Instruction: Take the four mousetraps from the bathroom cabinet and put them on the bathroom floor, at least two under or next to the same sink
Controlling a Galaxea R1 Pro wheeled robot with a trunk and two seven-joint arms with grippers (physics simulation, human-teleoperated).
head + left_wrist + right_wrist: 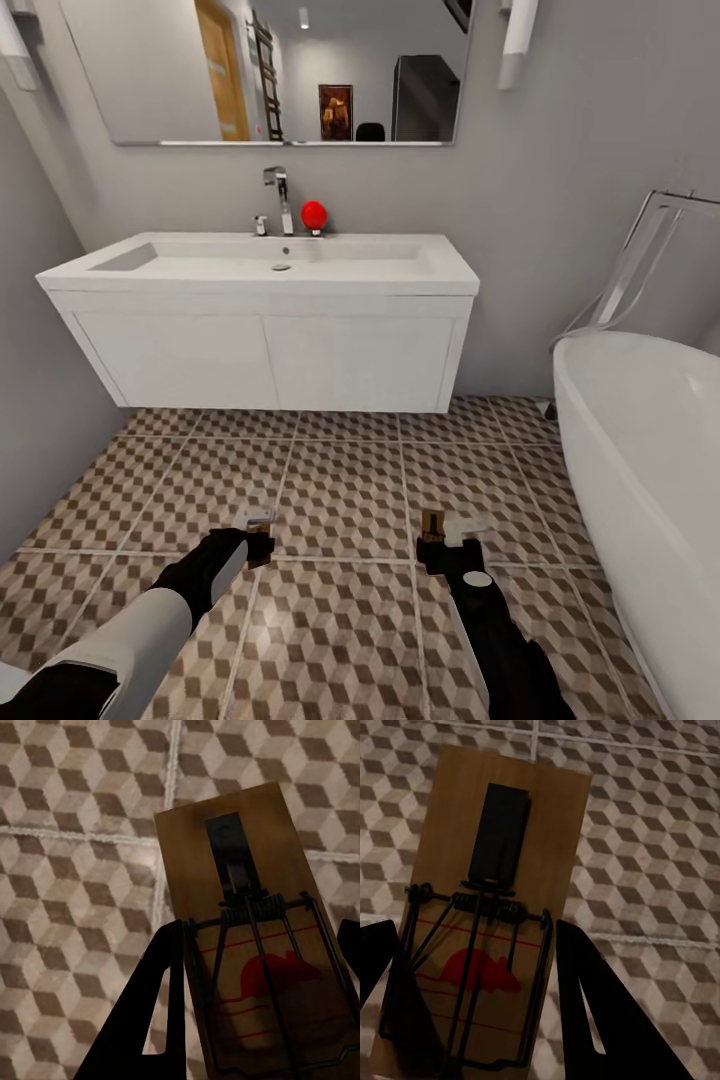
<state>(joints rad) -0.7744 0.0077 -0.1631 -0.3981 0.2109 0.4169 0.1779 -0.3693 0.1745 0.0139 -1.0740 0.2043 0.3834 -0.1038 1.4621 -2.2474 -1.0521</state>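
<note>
The left gripper's fingers [139, 1020] are closed on a mousetrap [251, 945]: in the left wrist view one dark finger lies along one long edge of the board and the tip of the other shows at the opposite edge, at the right border of the frame. The board sits between them, with its spring, wire bar and red mouse print at the finger end and its plain end with the dark metal plate projecting past the fingertips toward the upper centre of the frame. The right gripper's fingers [607, 1020] are likewise closed on a second mousetrap [487, 915], one finger on each long edge, the printed end between them and the plated end extending beyond the tips. In the head view the left gripper [258, 540] appears at lower left of centre and the right gripper [438, 548] at lower right of centre, each with its trap pointing forward above the bathroom floor [340, 490]. The sink [270, 270] hangs on the wall in the upper half of the frame, well ahead of both traps. A white bathtub [650, 450] occupies the right edge.
</note>
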